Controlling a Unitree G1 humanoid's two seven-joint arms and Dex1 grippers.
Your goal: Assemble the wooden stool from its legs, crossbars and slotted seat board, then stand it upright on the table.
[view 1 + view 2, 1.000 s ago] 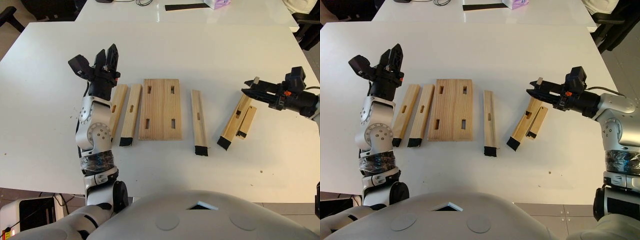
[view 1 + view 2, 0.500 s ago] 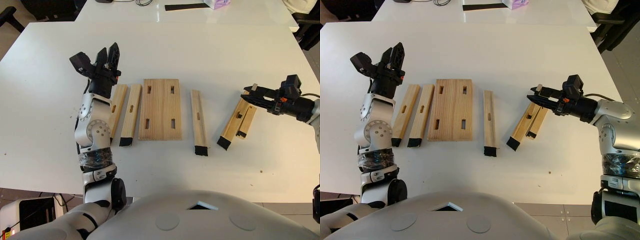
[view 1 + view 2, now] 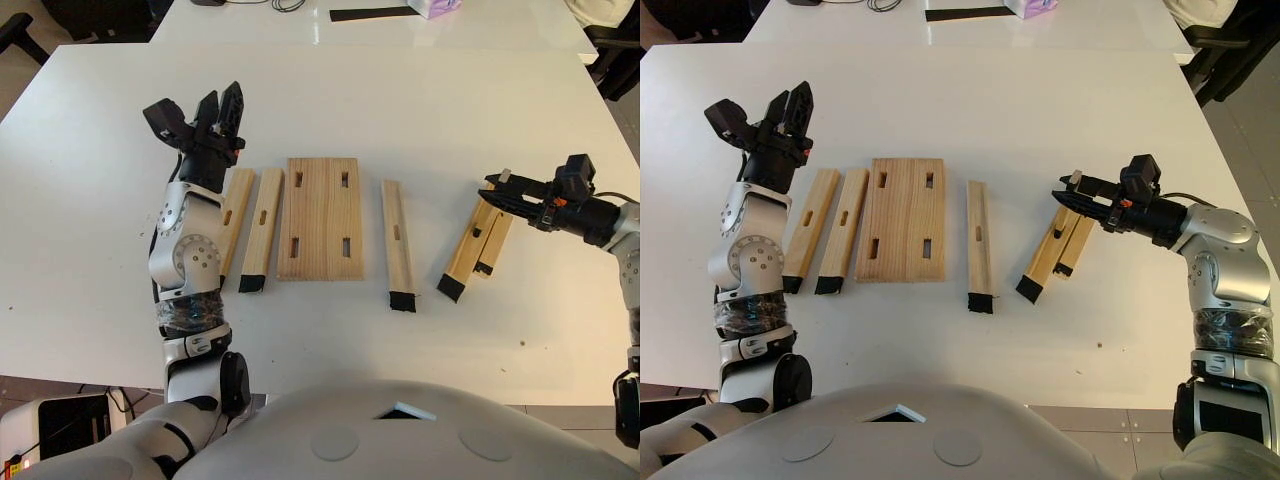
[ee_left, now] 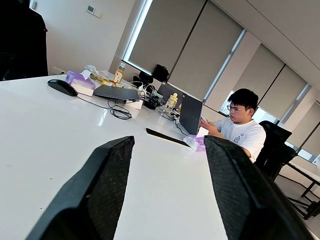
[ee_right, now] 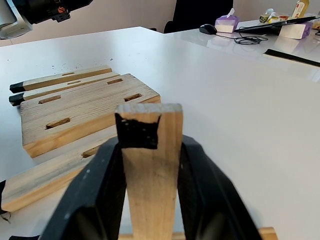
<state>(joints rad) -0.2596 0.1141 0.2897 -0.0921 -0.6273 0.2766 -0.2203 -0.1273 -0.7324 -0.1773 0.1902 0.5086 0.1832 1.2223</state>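
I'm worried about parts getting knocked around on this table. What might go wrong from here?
1. The right gripper holds a short wooden piece above the far ends of the leg and short bar lying side by side; lowering may nudge them askew.
2. Its fingers pinch the piece only by its sides, so it may twist if pressed into a slot.
3. The left gripper is open and raised, so nothing steadies the seat board.

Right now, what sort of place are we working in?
Most likely an open office or meeting room: long white tables, grey roller blinds over tall windows, and a black computer mouse and a closed dark laptop with cables on the neighbouring table.
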